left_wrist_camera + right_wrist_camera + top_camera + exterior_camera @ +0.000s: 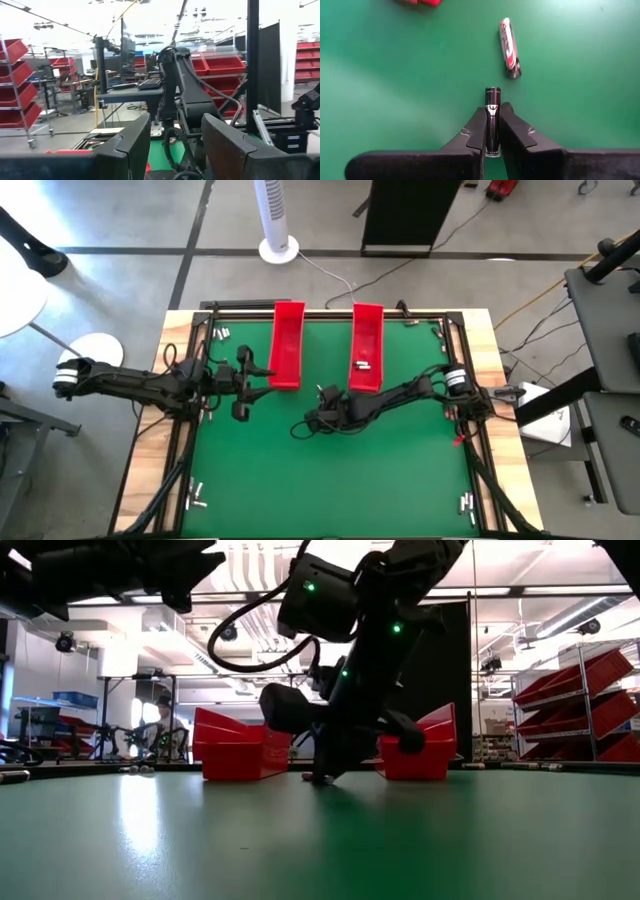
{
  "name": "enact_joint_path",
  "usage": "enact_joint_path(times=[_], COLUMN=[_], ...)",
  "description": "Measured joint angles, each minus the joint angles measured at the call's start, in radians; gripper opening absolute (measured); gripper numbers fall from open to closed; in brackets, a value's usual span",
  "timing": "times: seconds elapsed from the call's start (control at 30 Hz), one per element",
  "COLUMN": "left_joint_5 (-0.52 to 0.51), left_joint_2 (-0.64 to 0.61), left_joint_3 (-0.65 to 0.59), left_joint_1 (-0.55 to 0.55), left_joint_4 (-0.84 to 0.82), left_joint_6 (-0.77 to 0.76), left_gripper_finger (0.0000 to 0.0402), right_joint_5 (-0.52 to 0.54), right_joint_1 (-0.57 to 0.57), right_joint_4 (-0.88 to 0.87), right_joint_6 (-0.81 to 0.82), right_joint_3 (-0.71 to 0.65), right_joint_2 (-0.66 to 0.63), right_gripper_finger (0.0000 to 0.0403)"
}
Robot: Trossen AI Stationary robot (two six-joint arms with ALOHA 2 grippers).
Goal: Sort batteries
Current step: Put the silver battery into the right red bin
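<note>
While the right gripper [492, 131] points down at the flat green mat [395, 90], its 2 dark fingers [476, 131] are pinched onto a thin black battery [492, 117]. This battery is a smooth round stick with a shiny silver ring near its tip, and the tip pokes out past the fingertips. Just beyond that tip and a little to one side, a second battery [510, 47] lies flat on the mat, not touching the gripper. It is silvery with red and dark marks, and it has a dark end. From above, the right gripper [322, 420] sits near the middle of the mat, just in front of the near ends of 2 long red trays [287, 345]. The trays are smooth plastic boxes with straight walls, and the right-hand tray [367, 330] has small pale batteries [362, 364] inside it. From table height, the right gripper's tip [318, 776] touches the mat between the 2 trays. The left gripper [250, 370] hangs off to the side by the left tray, with its 2 blocky dark fingers [131, 145] spread apart and nothing between them. More small silvery batteries [196, 498] lie in the mat's corners, far from both grippers.
</note>
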Motion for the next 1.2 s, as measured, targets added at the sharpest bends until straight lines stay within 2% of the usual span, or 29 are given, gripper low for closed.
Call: enact_joint_path(times=[0.2, 0.43, 0.57, 0.73, 0.97, 1.2], left_joint_5=[0.001, 0.017, 0.029, 0.029, 0.029, 0.028], left_joint_2=[-0.009, -0.019, -0.022, -0.023, -0.027, -0.030], left_joint_3=[0.000, 0.000, 0.000, 0.000, 0.000, 0.000], left_joint_1=[0.000, -0.002, -0.002, -0.002, -0.002, -0.002], left_joint_4=[-0.001, -0.002, -0.002, -0.002, -0.002, -0.002], left_joint_6=[-0.015, -0.022, -0.024, -0.026, -0.026, -0.026], left_gripper_finger=[0.0158, 0.0158, 0.0158, 0.0158, 0.0158, 0.0158], right_joint_5=[-0.026, -0.104, -0.121, -0.113, -0.104, -0.102], right_joint_1=[0.028, 0.039, 0.036, 0.020, -0.045, -0.191], right_joint_4=[-0.158, -0.223, -0.242, -0.352, -0.531, -0.659], right_joint_6=[-0.001, -0.063, -0.113, -0.182, -0.432, -0.700], right_joint_3=[0.089, 0.151, 0.155, 0.155, 0.156, 0.156], right_joint_2=[0.004, -0.011, -0.069, -0.187, -0.378, -0.466], right_gripper_finger=[0.0029, 0.0029, 0.0029, 0.0028, 0.0028, 0.0028])
